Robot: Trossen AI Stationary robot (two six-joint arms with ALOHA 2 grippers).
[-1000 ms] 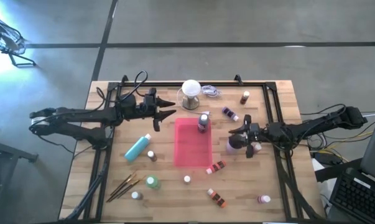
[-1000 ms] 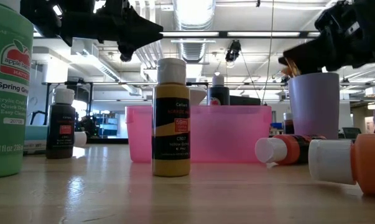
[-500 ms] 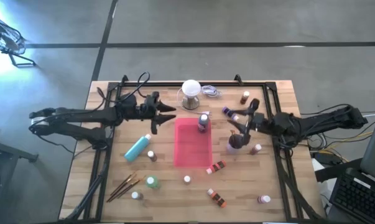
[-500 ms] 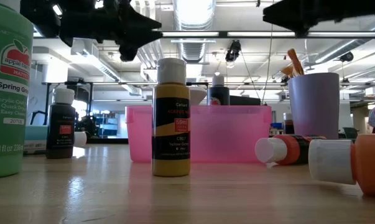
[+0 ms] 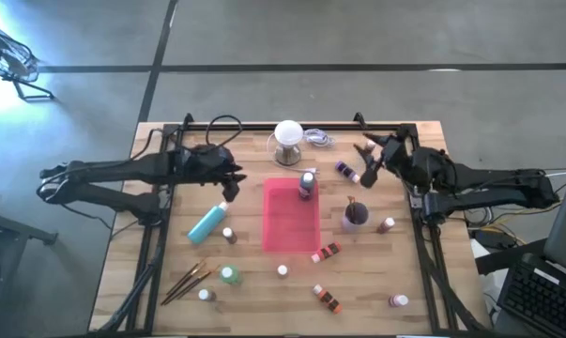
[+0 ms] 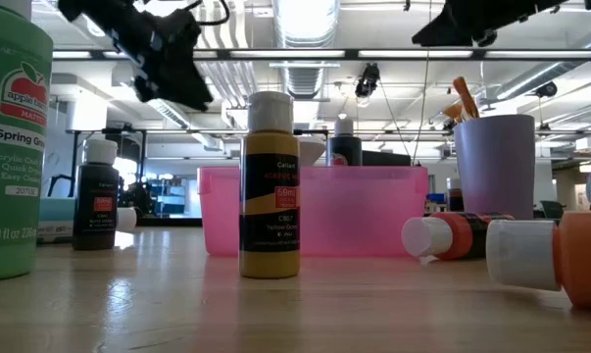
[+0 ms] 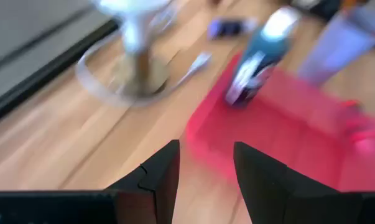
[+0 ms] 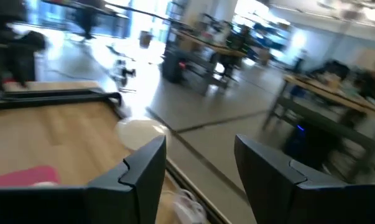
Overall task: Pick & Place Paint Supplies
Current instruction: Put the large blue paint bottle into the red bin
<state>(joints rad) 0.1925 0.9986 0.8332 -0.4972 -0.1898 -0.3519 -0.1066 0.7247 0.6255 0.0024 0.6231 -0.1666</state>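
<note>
Small white-capped paint bottles stand or lie scattered on the wooden table, among them a purple one (image 5: 346, 171) and an orange one (image 5: 328, 252). The teal bottle (image 5: 207, 223) lies on its side. Three brown-handled brushes (image 5: 189, 280) lie near the near-left corner. Another brush (image 6: 465, 96) stands in a lilac cup (image 5: 355, 214). A dark bottle (image 5: 307, 183) stands upright in the pink tray's far end. My left gripper (image 5: 234, 178) (image 7: 206, 149) hangs open, tipped down, left of the tray. My right gripper (image 5: 372, 161) (image 8: 201, 143) is open, raised above the purple bottle.
The pink tray (image 5: 287, 230) lies mid-table. The white ball-topped stand (image 5: 288, 141) is at the far edge with a cord (image 5: 318, 138) beside it. A green bottle (image 5: 228, 275) and a yellow bottle (image 6: 270, 186) stand near the front. Black frame rails (image 5: 160, 235) run along both sides.
My right gripper has risen away from the lilac cup and swung toward the table's far right; the cup stays put with the brush in it. My left gripper has drawn back toward the left and tipped downward.
</note>
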